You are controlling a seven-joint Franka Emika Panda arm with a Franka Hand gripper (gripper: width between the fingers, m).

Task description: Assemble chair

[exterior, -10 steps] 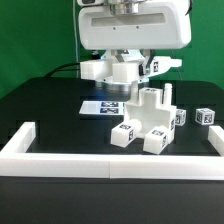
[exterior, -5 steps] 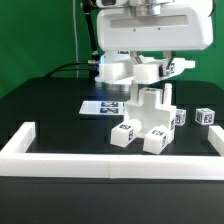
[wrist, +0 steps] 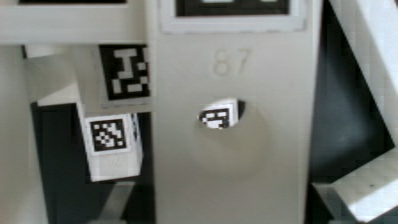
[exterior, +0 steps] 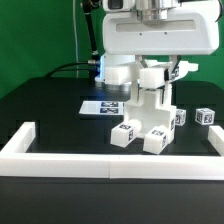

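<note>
Above the middle of the black table, my white two-finger pincer hangs over the white blocky plastic chair assembly, gripping a white part. My wrist camera shows a flat white panel close up. A small white tagged cube sits toward the exterior view's right, the thin white marker board toward its left, and a low white border wall nearest.

The table is viewed from slightly above, over the border wall, by the exterior camera, while the chair, shared by both views, is filmed close up at the wrist.
</note>
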